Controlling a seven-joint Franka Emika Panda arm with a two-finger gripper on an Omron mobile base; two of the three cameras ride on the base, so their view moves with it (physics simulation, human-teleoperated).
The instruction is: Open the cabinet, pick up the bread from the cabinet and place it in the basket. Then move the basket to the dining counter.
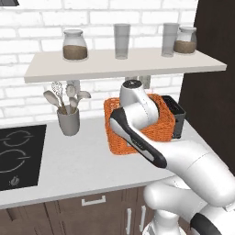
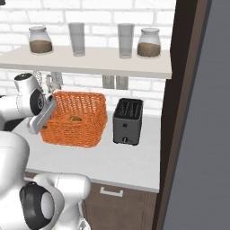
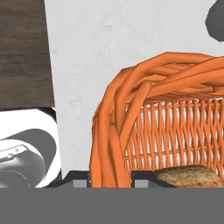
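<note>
Left base view first, and working across from the left: a black hob [image 1: 18, 156] is set into the grey-white worktop [image 1: 78, 170], then a grey pot of utensils [image 1: 68, 120], then the orange basket [image 1: 120, 146], with the white arm [image 1: 137, 117] reaching in front of it, and a dark toaster [image 1: 176, 114] tucked just behind on the right. Above runs a shelf [image 1: 124, 66] with two jars and two glasses.

From the right base view the basket sits open-topped on the worktop, and a small brown lump, the bread [image 2: 74, 119], lies inside it on the bottom. So by my reckoning the fetching and dropping-in are done; what remains is carrying the basket over to the dining counter.

The hand view looks down on a corner of the basket rim, with the bread at the lower right, inside the weave. The gripper [image 3: 113, 178] straddles that rim, one finger outside and one inside, so the opening looks medium-wide around the wall. Whether it is pinching the weave yet I cannot tell.

The basket's long side runs left to right along the back wall, roughly parallel to the worktop's front edge, mouth upward. The bread looks too rounded to give a direction.
</note>
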